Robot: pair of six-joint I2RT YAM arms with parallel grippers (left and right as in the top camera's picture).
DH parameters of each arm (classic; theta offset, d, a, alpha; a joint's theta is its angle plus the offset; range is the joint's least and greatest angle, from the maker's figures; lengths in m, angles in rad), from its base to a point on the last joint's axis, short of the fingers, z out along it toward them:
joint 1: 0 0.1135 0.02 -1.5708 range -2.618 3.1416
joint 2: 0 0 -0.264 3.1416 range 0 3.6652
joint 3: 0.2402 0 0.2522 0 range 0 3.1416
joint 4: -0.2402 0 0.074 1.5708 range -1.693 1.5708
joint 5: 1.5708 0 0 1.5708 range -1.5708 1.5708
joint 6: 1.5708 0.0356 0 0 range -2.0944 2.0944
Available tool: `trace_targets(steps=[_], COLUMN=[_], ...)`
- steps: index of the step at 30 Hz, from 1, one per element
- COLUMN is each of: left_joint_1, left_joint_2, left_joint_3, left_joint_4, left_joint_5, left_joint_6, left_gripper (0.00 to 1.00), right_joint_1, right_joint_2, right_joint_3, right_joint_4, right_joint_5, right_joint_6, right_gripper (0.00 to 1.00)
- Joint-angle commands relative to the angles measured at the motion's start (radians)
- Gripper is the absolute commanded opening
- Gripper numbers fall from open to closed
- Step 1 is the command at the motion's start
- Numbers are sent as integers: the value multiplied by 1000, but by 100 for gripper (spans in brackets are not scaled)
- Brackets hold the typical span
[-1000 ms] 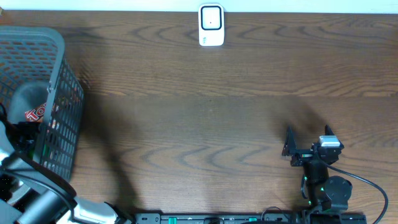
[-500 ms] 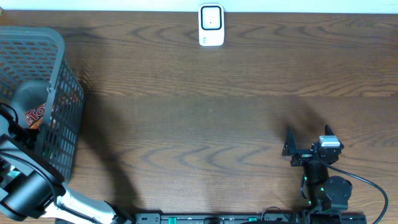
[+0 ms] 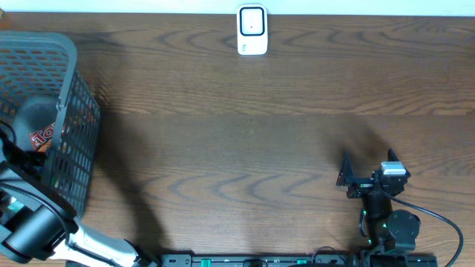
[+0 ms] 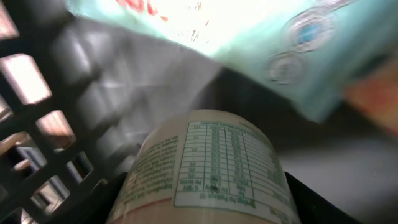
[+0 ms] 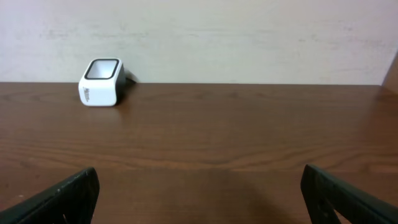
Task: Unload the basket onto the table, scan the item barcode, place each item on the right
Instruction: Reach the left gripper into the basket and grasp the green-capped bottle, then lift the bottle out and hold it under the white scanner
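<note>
Surveying wooden table [image 3: 282, 148]: grey mesh basket [image 3: 70, 89] at its left end. Left gripper [image 4: 214, 208] is inside the basket, straddling a labelled cylindrical container [image 4: 211, 155]; cannot tell if clamped. Right gripper [image 3: 368, 163] parked, jaws apart. White barcode scanner [image 3: 252, 30] sits at far edge; lift-out and scan remain.

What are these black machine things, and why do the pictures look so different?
They are two robot arms at a wooden table. One picture looks down from above; the other two come from little cameras on each wrist. On the table stand a grey basket and a small white scanner. The left gripper is inside the basket, a labelled bottle between its jaws, near a teal packet. I cannot tell whether it grips yet. The right gripper is open and empty.
</note>
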Motion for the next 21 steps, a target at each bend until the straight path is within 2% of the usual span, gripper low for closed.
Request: trace_targets(steps=[1,5,10,15,17,21], left_joint_1=[2,2,0,-33,-83,-275], left_joint_2=[-63,-126,-247,-401,-453,-508], left_joint_3=[158,333,493,538,538,537], left_joint_4=[-67,-148,-152,-73,-42,-30], left_joint_5=[-3,81,340,626,699,668], left_joint_6=[18,24,37,-14,-33,-75], left_gripper=[66,67,67,67,68,68], right_joint_1=[-2,-2,-2,-2,-2,-2], right_joint_2=[0,0,0,0,0,0], right_joint_3=[-2,-2,-2,-2,-2,-2], right_joint_4=[-3,-3,-3,-3,-3,-3], right_joint_5=[2,2,2,2,2,2], right_joint_6=[14,14,14,14,14,14], right_gripper=[99,99,99,99,99,99])
